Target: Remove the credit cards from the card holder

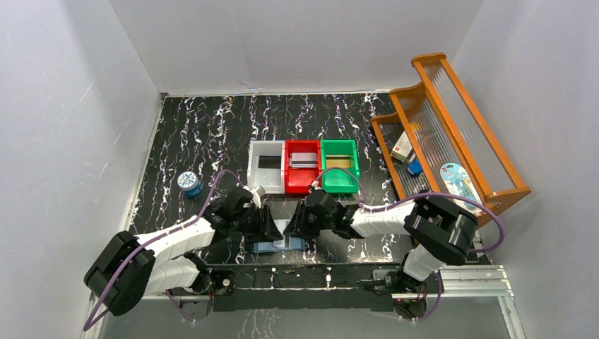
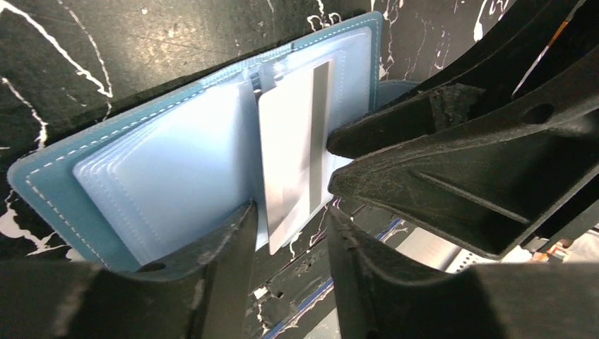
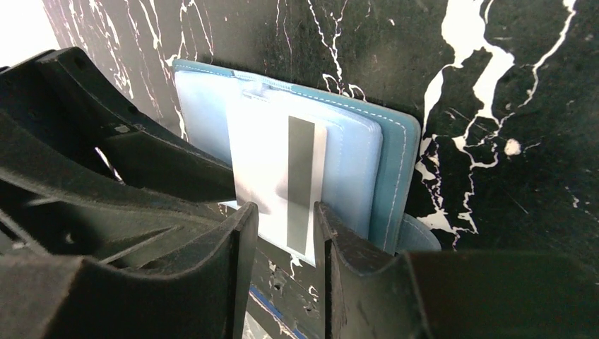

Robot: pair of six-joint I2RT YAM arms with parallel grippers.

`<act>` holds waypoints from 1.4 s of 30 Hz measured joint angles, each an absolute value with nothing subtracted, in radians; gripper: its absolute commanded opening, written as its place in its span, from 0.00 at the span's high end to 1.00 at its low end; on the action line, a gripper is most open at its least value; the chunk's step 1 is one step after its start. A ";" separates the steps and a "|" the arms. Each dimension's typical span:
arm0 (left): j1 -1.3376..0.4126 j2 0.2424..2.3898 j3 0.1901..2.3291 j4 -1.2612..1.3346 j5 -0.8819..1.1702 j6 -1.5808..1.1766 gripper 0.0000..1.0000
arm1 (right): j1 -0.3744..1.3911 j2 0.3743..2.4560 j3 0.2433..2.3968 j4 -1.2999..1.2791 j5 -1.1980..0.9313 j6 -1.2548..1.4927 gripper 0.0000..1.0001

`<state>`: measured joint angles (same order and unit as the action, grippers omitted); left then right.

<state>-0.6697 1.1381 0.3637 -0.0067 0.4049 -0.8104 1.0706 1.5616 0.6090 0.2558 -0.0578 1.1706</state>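
Note:
The card holder (image 1: 267,247) lies open at the table's near edge, its pale blue clear pockets (image 2: 162,162) facing up and its teal cover (image 3: 399,162) around them. One of the credit cards (image 2: 289,141), pale grey with a dark stripe (image 3: 301,176), sticks partway out of a pocket toward the bins. My left gripper (image 2: 289,208) is open, its tips on either side of the card's free end. My right gripper (image 3: 286,206) faces it, jaws narrowly apart over the striped part. Neither visibly pinches the card. A black card shows in the white bin.
White (image 1: 267,166), red (image 1: 302,166) and green (image 1: 339,166) bins stand in a row behind the arms. A round blue tin (image 1: 188,181) sits at the left. A wooden rack (image 1: 452,127) with small items fills the right side. The metal base rail (image 1: 339,279) runs just below the wallet.

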 measured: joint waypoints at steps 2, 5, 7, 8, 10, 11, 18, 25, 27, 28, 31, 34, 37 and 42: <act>-0.670 1.132 0.350 0.007 0.401 -0.825 0.70 | 1.069 1.562 0.601 0.270 -0.059 1.184 0.56; -0.670 1.112 0.331 0.015 0.388 -0.841 0.78 | 1.069 1.562 0.597 0.278 -0.058 1.198 0.56; -0.670 1.097 0.324 0.014 0.377 -0.847 0.84 | 1.069 1.562 0.597 0.278 -0.057 1.201 0.56; -0.670 1.091 0.322 0.013 0.372 -0.850 0.87 | 1.069 1.562 0.597 0.277 -0.057 1.201 0.56; -0.670 1.083 0.321 0.014 0.365 -0.850 0.96 | 1.069 1.562 0.597 0.277 -0.057 1.202 0.56; -0.670 1.081 0.321 0.013 0.362 -0.850 0.99 | 1.069 1.561 0.597 0.277 -0.056 1.202 0.56; -0.670 1.071 0.321 0.007 0.355 -0.852 1.00 | 1.069 1.559 0.597 0.273 -0.053 1.202 0.54; -0.671 1.044 0.321 -0.011 0.342 -0.852 1.00 | 1.069 1.557 0.597 0.273 -0.051 1.206 0.52; -0.671 1.028 0.321 -0.024 0.333 -0.852 1.00 | 1.070 1.557 0.597 0.273 -0.051 1.206 0.52; -0.671 1.018 0.321 -0.032 0.327 -0.852 1.00 | 1.070 1.557 0.597 0.273 -0.051 1.206 0.52; -0.671 0.996 0.321 -0.055 0.311 -0.850 1.00 | 1.070 1.557 0.597 0.274 -0.051 1.206 0.52; -0.671 0.988 0.321 -0.067 0.305 -0.848 0.98 | 1.070 1.557 0.597 0.275 -0.051 1.206 0.53; -0.671 0.985 0.321 -0.068 0.304 -0.847 0.83 | 1.070 1.557 0.597 0.275 -0.051 1.206 0.53; -0.671 0.986 0.321 -0.054 0.311 -0.851 0.73 | 1.070 1.557 0.598 0.274 -0.052 1.204 0.58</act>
<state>-0.6712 0.9863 0.3214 -0.0544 0.3111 -0.8509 1.0698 1.5570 0.5976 0.2741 -0.0517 1.2037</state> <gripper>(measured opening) 0.232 0.460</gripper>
